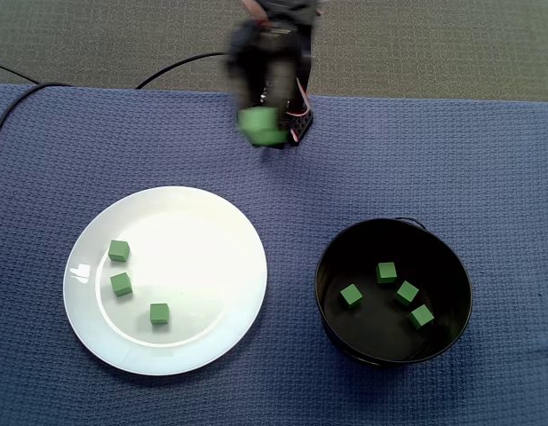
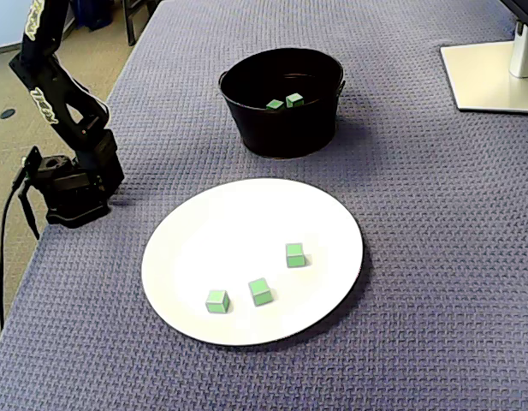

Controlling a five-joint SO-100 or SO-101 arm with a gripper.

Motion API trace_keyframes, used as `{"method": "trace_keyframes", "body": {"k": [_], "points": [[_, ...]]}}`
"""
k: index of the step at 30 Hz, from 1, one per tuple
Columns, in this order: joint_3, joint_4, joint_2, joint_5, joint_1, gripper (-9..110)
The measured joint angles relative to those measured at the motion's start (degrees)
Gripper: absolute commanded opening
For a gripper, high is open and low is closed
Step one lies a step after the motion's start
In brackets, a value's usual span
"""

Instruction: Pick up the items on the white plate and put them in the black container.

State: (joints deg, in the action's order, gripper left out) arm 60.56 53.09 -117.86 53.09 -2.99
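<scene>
Green cubes (image 1: 121, 284), three of them, sat flat on the white plate (image 1: 211, 266), left of its middle in a fixed view. They looked light, rigid and small, so you would likely pinch one across opposite faces. None had a long axis; each was turned slightly differently. Four more lay in the black container (image 1: 331, 257). Your gripper (image 1: 265, 129) was a blur with a green smear; it was closed on a cube.

Black arm (image 2: 54, 94) with pale yellow lettering on its links, black base (image 2: 71, 188), thin black cable (image 2: 5, 248), seemingly red wiring (image 1: 302, 114) in the blur.
</scene>
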Motion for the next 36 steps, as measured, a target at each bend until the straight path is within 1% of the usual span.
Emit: {"method": "trace_keyframes", "body": {"k": [3, 6, 8, 12, 16, 19, 23, 24, 25, 26, 29, 33, 36], "points": [[7.5, -5.6, -1.7, 12.5, 9.1, 0], [18.1, -13.0, -3.1, 24.5, 14.8, 0], [26.6, -18.8, -3.5, 30.7, 17.2, 0], [45.4, -31.4, -3.6, 38.0, 19.7, 0], [64.5, -43.6, -3.3, 41.8, 21.4, 0], [75.8, -50.8, -2.5, 42.4, 23.2, 0], [79.7, -51.6, -1.0, 38.7, 23.6, 0], [80.1, -51.6, -0.8, 37.6, 23.6, 4], [80.2, -51.6, -0.8, 36.4, 23.8, 12], [80.3, -52.0, -0.8, 34.9, 24.4, 16], [80.8, -55.0, -0.8, 28.7, 24.9, 24], [80.8, -56.1, -0.9, 22.9, 24.3, 27], [78.8, -54.7, -2.0, 22.4, 24.2, 27]]}}
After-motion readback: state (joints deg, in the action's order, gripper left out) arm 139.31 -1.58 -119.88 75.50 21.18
